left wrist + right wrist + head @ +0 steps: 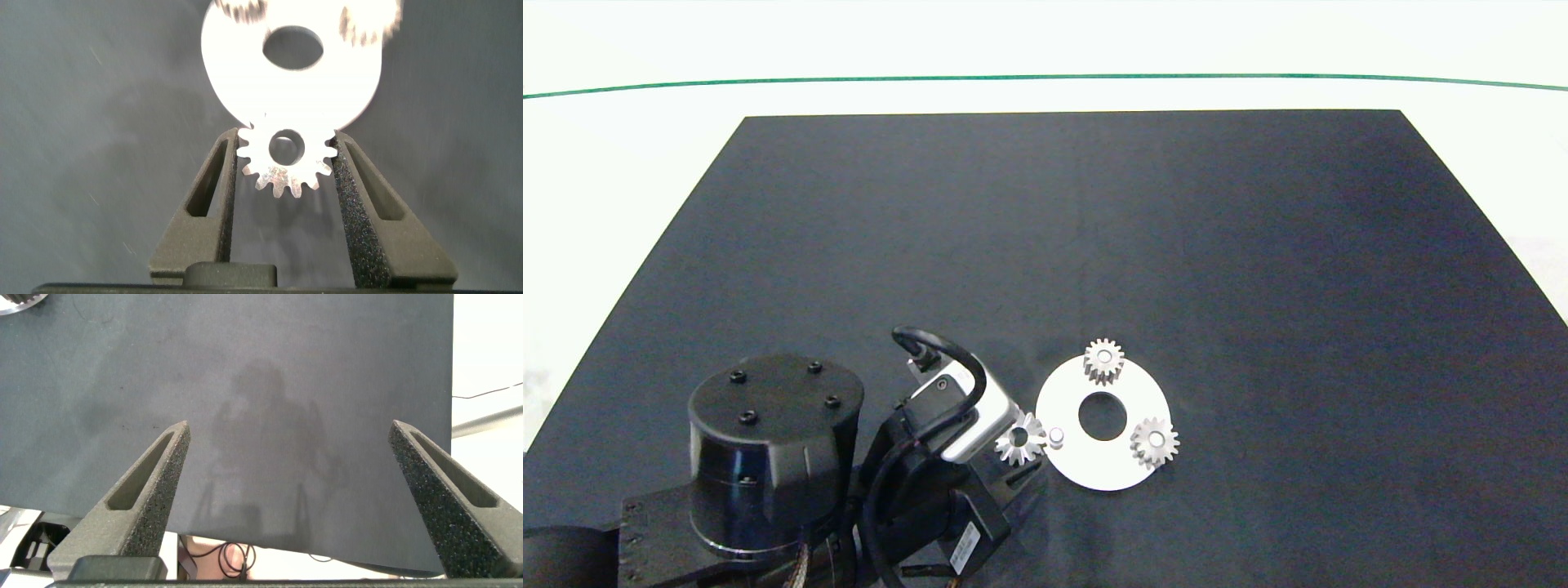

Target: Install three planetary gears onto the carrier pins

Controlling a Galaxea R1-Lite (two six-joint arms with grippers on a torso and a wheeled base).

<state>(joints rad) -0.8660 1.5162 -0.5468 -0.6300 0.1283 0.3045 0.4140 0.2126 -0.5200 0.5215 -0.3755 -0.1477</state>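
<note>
third gear held at the disc's edge

head view: the left claw (1018,445) comes in from the lower left of the dark bench (1094,229), holding a planetary gear (1019,438) just beside the bare carrier pin (1056,437) on the white disc (1094,469). two other gears (1104,360) (1155,442) sit on their pins.

left wrist view: the left claw (286,163) is clamped on the gear (286,159), teeth against both pads, with the disc (294,86) just beyond it.

right wrist view: the right claw (286,457) is spread wide over bare bench (286,376), gripping nothing.

Silvery gears (1020,439), white disc (1094,469), dark mat (1094,229)
</note>
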